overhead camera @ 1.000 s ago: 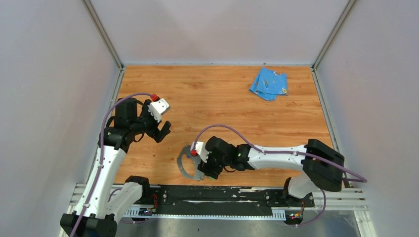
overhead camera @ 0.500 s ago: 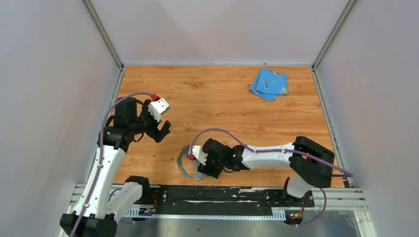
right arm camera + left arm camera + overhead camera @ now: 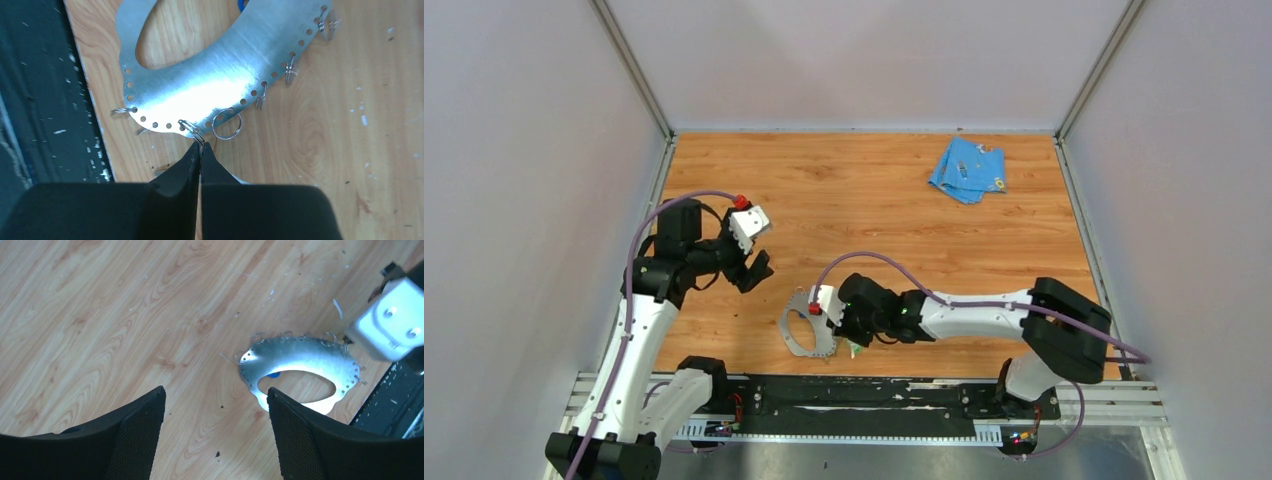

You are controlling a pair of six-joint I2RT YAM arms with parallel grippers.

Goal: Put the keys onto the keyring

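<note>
Right gripper [image 3: 200, 149] seemingly pinches a small wire ring [image 3: 190, 128] on the keyring [image 3: 215, 85]; left gripper [image 3: 215, 394] hangs spread.

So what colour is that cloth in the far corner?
The cloth is light blue, seen best from the top camera.

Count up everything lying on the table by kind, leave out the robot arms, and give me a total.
keyring: 1
keys: 2, the blue-headed key peeking out at the loop's inner edge, the green-headed key only a speck beside the band
light-blue cloth: 1
Total: 4
</note>
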